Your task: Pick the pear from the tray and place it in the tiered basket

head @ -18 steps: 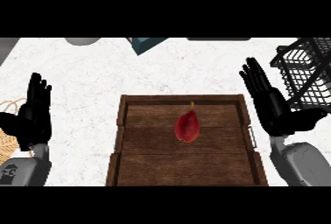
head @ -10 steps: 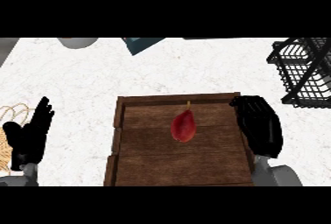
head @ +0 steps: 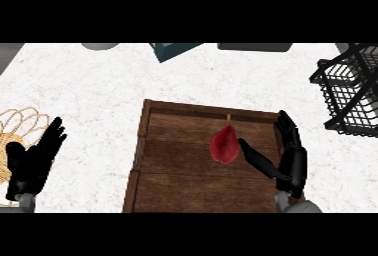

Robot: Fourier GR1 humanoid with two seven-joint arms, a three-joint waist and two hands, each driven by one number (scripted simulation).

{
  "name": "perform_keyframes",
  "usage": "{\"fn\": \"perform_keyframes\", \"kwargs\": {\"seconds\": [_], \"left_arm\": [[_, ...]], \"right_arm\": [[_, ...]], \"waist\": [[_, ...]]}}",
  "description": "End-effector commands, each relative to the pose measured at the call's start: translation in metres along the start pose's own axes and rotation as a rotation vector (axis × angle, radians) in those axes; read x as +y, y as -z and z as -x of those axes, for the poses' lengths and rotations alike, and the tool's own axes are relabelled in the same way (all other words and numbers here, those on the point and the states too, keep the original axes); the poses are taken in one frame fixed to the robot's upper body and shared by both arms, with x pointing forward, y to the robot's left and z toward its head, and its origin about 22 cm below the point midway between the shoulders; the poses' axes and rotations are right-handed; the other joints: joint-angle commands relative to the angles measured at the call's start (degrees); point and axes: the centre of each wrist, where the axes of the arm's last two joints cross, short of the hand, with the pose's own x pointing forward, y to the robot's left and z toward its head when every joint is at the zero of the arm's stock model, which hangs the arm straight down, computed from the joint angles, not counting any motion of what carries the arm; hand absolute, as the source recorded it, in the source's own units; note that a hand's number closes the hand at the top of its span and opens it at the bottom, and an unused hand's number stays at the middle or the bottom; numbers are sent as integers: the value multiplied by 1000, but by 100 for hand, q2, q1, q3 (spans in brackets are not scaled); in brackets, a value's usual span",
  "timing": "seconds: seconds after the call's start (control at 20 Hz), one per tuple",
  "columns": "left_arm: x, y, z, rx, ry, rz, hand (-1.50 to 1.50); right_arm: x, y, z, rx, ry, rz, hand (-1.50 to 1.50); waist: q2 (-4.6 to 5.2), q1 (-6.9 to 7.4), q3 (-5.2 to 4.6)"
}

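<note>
barely begun: holds the right hand (head: 290, 156) open just beside the pear (head: 224, 145) on the tray (head: 177, 175); left hand (head: 33, 165) open too. has yet to grasp, lift, reach the tiered basket (head: 351, 95).

No text, label or number can be read anywhere here.

We see a white speckled surface (head: 88, 85) w/ a brown wooden tray (head: 138, 150) at centre, black wire basket (head: 348, 100) far right, tan wicker item (head: 18, 125) at left edge.
</note>
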Motion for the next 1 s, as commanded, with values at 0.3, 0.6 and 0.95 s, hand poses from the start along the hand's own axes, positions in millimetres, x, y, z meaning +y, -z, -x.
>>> {"fn": "perform_keyframes", "kwargs": {"seconds": [0.3,0.6,0.95], "left_arm": [[0,-4,4,59,17,71,0],[6,0,0,56,30,57,0],[14,-1,-1,84,9,56,0]], "right_arm": [[-27,-19,33,352,-422,-211,-150],[-3,18,-22,391,-509,-296,-150],[45,45,-112,595,-615,-407,-150]], "waist": [[184,238,158],[112,109,174],[90,23,224]]}}
